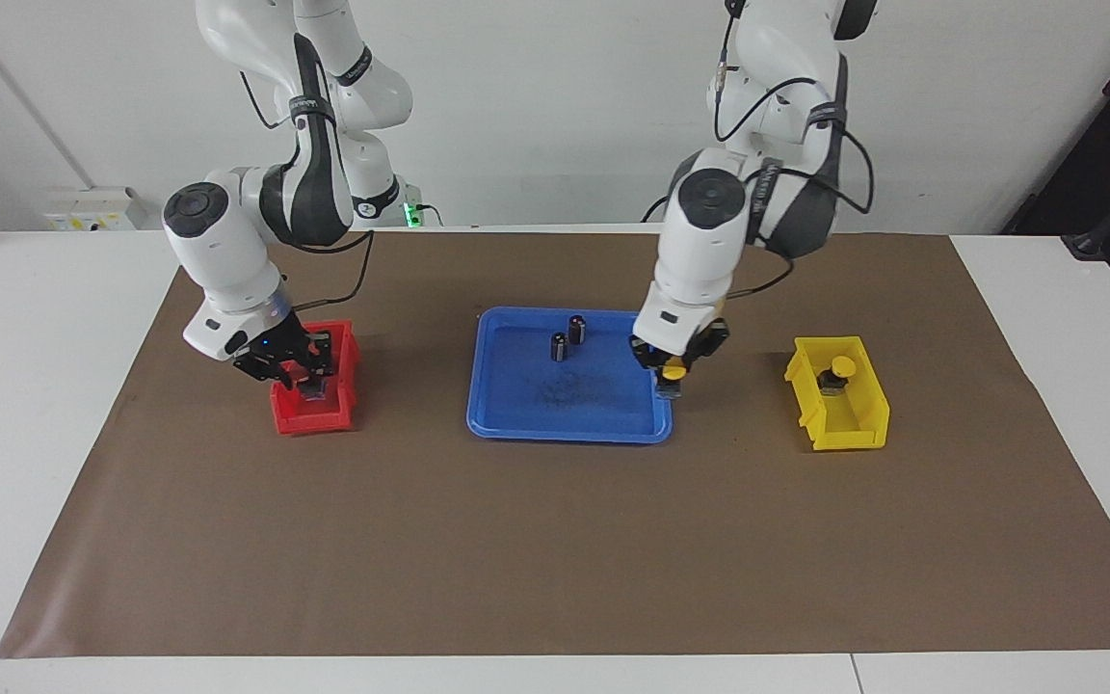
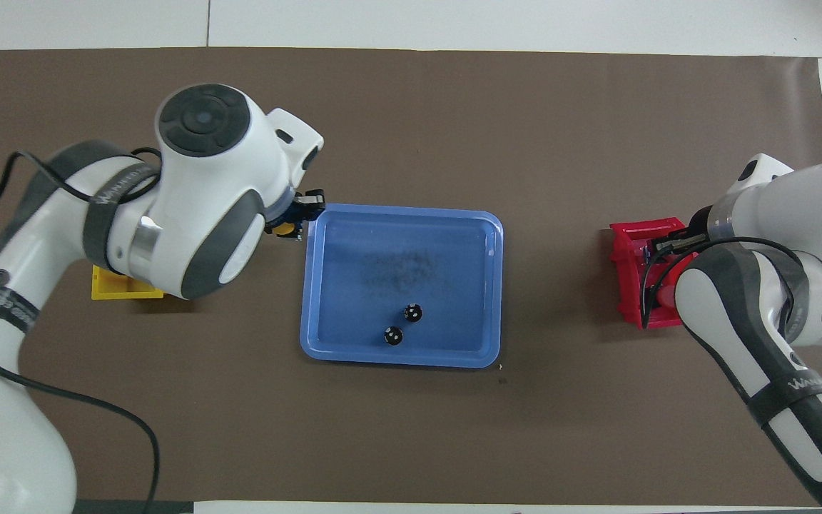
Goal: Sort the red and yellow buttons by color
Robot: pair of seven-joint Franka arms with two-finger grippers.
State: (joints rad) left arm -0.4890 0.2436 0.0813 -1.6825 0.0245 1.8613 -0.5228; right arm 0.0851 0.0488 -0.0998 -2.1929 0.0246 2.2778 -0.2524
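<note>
Two white Franka arms work over a white table point(image 1: 25, 405) covered by a broad brown paper mat point(image 1: 555, 549), with a plain white wall point(image 1: 536, 116) at the robots' end and a dark panel in the corner at the left arm's end of the room.

The left gripper point(image 1: 674, 374) is up in the air over the edge of the shallow blue plastic tray point(image 1: 516, 419) on the side toward the left arm's end of the table, its fingers closed on a yellow-capped push button point(image 1: 673, 372) with a dark blocky base. In the overhead view the same gripper point(image 2: 298, 218) shows just at the tray's point(image 2: 486, 235) corner, the yellow cap point(image 2: 283, 230) peeking out under the wrist. A second yellow-capped button point(image 1: 841, 367) sits inside the yellow plastic bin point(image 1: 868, 424), in the part of it nearer to the robots; that bin stands on the mat toward the left arm's end of the table.

Inside the tray stand two small dark cylinders with silvery tops point(image 1: 567, 337), close together in the part nearer to the robots.

The right gripper point(image 1: 297, 374) is lowered into the red plastic bin point(image 1: 343, 371) toward the right arm's end of the table. I cannot tell whether its fingers are open or closed, but there is a red button at them, and another red button can just be made out in the bin.
</note>
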